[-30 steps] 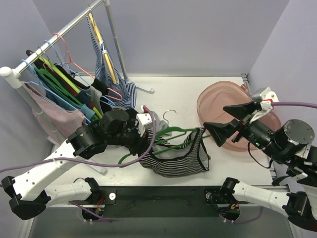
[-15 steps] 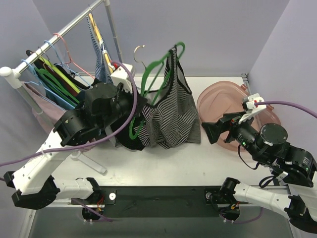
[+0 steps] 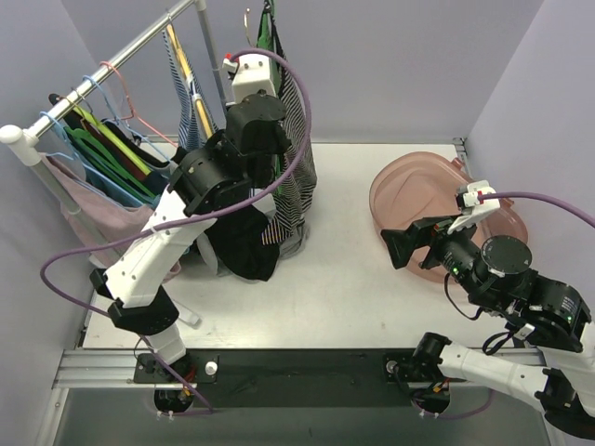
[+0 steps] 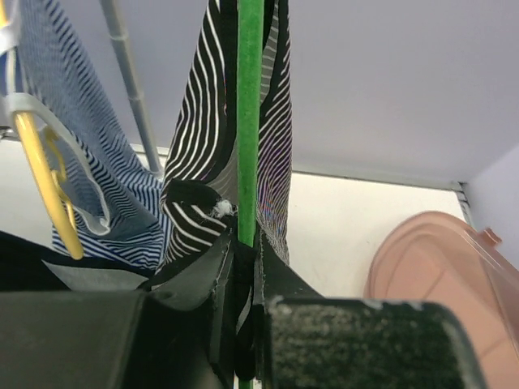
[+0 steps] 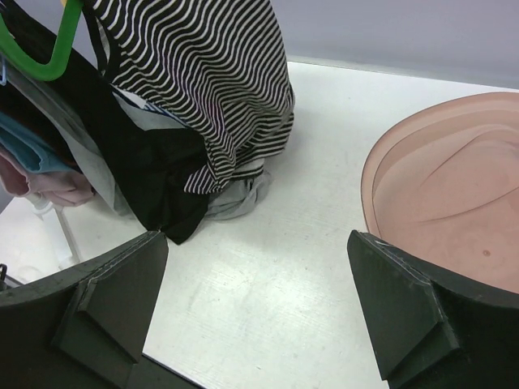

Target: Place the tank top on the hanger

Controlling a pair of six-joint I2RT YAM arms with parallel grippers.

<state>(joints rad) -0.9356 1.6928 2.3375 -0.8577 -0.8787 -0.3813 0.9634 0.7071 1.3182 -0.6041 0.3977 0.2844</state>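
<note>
Your left gripper [image 4: 245, 263] sits high above the white table [image 3: 353, 288], its two black fingers pressed together on the slim bright-green plastic hanger [image 4: 249, 105], which runs straight up out of the jaws. The limp tank top with fine black-and-white stripes [image 4: 199, 138] is draped over that hanger, with cloth on both sides of the green bar. It falls below the gripper, and its lower hem reaches down to the table. There the hem meets a plain black cloth [image 5: 158, 178] and a small bunched grey cloth [image 5: 239, 198].

To the left of this gripper, a blue-and-white striped garment [image 4: 89, 186] hangs on a yellow hanger [image 4: 40, 162].

Your right gripper [image 5: 255, 251] is well above the table with its fingers spread wide apart, and it grips nothing. The hanging tank top is ahead of it and to its left, well apart from the fingers.

Ahead of its right finger is a shallow, oval, translucent pink plastic basin [image 5: 405, 186]. From this wrist view you look into it and see only its smooth stepped pink walls and floor. The basin's right side is cut off by the edge of the view.
</note>
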